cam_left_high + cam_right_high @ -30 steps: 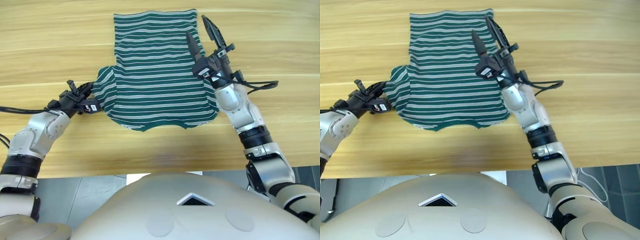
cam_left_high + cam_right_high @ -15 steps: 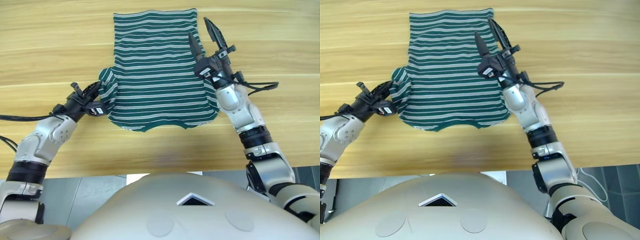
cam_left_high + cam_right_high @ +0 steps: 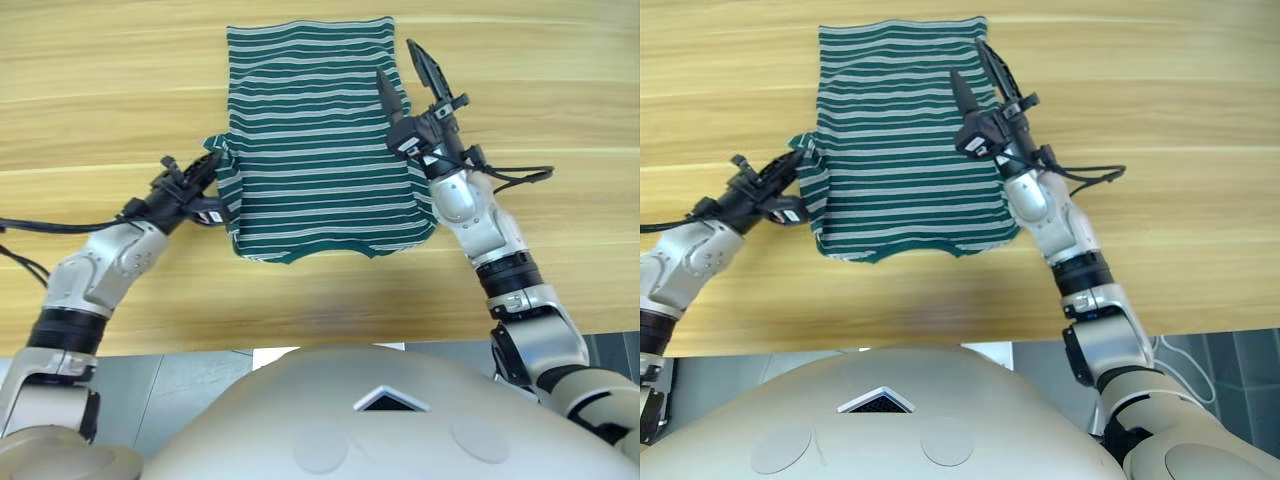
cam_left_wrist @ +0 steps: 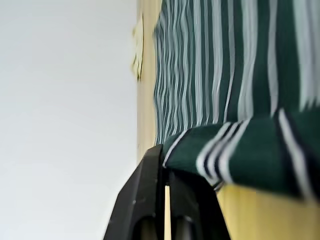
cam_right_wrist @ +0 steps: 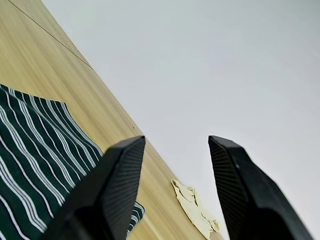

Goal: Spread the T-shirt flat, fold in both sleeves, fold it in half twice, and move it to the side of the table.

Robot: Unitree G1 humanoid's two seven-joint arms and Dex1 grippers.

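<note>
A green T-shirt (image 3: 310, 130) with thin white stripes lies flat on the wooden table (image 3: 110, 90), collar end toward me. Its right sleeve sticks out at the side, under my right arm. My left gripper (image 3: 210, 172) is shut on the left sleeve (image 3: 226, 160), which is lifted off the table and drawn in over the shirt's left edge; the left wrist view shows the striped sleeve (image 4: 235, 150) pinched between the black fingers (image 4: 150, 200). My right gripper (image 3: 408, 72) hovers open above the shirt's right side, fingers pointing away from me, holding nothing.
Bare wood stretches to both sides of the shirt and between it and the table's front edge (image 3: 300, 345). A black cable (image 3: 520, 172) loops from the right wrist over the table.
My left gripper has carried the left sleeve rightward and up, from spread out on the table to bunched at the shirt's left edge. The right arm has barely moved.
</note>
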